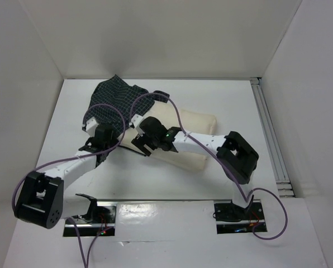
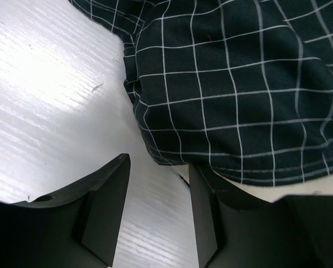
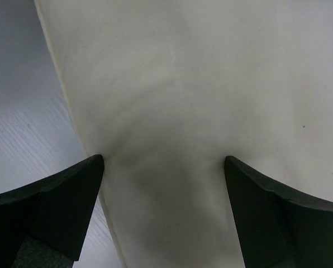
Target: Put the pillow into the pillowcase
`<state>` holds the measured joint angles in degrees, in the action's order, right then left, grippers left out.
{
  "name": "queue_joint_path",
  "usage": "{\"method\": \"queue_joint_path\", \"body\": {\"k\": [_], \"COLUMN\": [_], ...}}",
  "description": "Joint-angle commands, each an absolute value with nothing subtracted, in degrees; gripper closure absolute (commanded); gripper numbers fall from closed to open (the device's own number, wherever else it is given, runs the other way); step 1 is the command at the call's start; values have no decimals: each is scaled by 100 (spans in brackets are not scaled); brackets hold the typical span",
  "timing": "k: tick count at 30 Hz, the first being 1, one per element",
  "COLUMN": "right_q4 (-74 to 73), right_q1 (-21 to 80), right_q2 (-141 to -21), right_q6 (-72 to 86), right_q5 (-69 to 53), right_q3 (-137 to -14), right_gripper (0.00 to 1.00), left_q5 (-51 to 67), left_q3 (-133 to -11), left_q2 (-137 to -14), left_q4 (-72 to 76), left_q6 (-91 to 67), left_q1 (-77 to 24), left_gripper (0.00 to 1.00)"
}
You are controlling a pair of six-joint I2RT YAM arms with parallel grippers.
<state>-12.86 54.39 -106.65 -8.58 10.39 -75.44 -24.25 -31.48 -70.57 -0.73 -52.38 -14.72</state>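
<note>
Cream pillow (image 1: pixel 197 128) is laid across the tabletop (image 1: pixel 233 100), its left end covered by the checked pillowcase (image 1: pixel 113 100). The right gripper (image 3: pixel 163 162) is spread wide against the pillow; the left gripper (image 2: pixel 158 167) is held open, empty, at the pillowcase edge. The limp edge could be missed or bunched, and a purple cable (image 1: pixel 119 115) looping above it could be snagged

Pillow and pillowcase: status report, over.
Left gripper open at pillowcase edge, empty. Right gripper open, straddling pillow. Pillowcase bunched on pillow's far-left end, most of pillow uncovered. Purple cables loop above both.
</note>
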Motion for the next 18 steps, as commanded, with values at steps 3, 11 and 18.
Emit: {"method": "queue_joint_path", "body": {"k": [3, 11, 18], "right_q4": [-1037, -932, -984], "right_q1": [5493, 5309, 5080], "right_q2": [-11091, -10952, -10758], "right_q6": [-827, -396, -334], "right_q5": [519, 686, 598], "right_q3": [-7796, -7936, -7937], "right_gripper": [22, 100, 100], "left_q5": [-2479, -2531, -2856], "left_q3": [-3339, -3462, -3516], "left_q2": [-7488, -7479, -7277], "left_q4": [256, 115, -44], "left_q6": [-5089, -5150, -5019], "left_q1": [-1345, -1345, -1397], "left_gripper": [46, 92, 100]}}
